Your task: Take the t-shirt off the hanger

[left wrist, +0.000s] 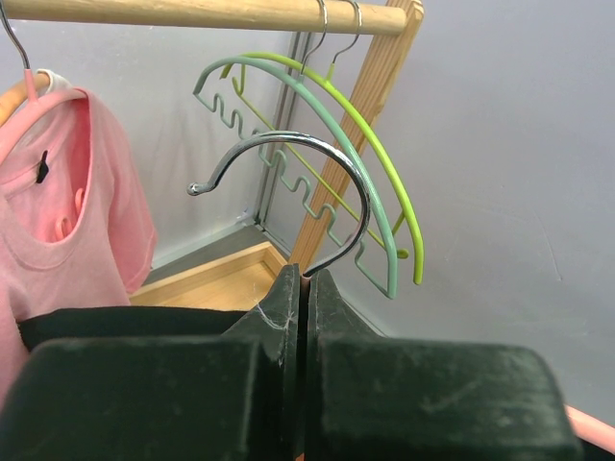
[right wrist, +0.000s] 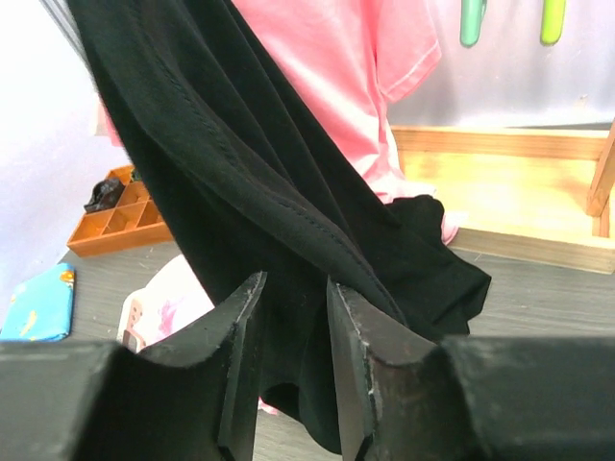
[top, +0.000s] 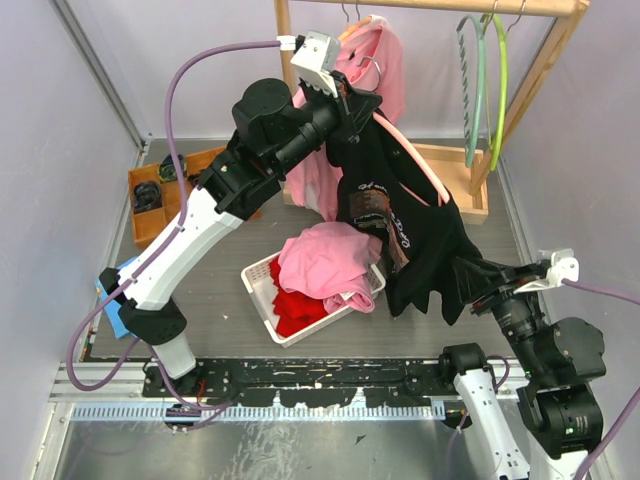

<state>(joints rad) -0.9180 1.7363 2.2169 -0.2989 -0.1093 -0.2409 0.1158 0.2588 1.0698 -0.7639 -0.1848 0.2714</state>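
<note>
A black t-shirt point(top: 420, 230) hangs on a pink hanger point(top: 420, 165) held up in the air in front of the wooden rack. My left gripper point(top: 350, 100) is shut on the hanger's neck, and the metal hook point(left wrist: 327, 154) curves up out of its jaws point(left wrist: 306, 283). The shirt drapes down to the right toward my right gripper point(top: 470, 275). In the right wrist view that gripper point(right wrist: 296, 288) has its jaws apart, with the t-shirt's point(right wrist: 240, 173) lower fabric hanging in and behind the gap.
A white basket point(top: 255, 285) with pink and red clothes stands below the shirt. The wooden rack point(top: 470, 5) behind carries a pink shirt point(top: 385, 70) and empty green hangers point(top: 485, 80). An orange tray point(top: 150, 215) and a blue cloth point(top: 110, 290) lie at the left.
</note>
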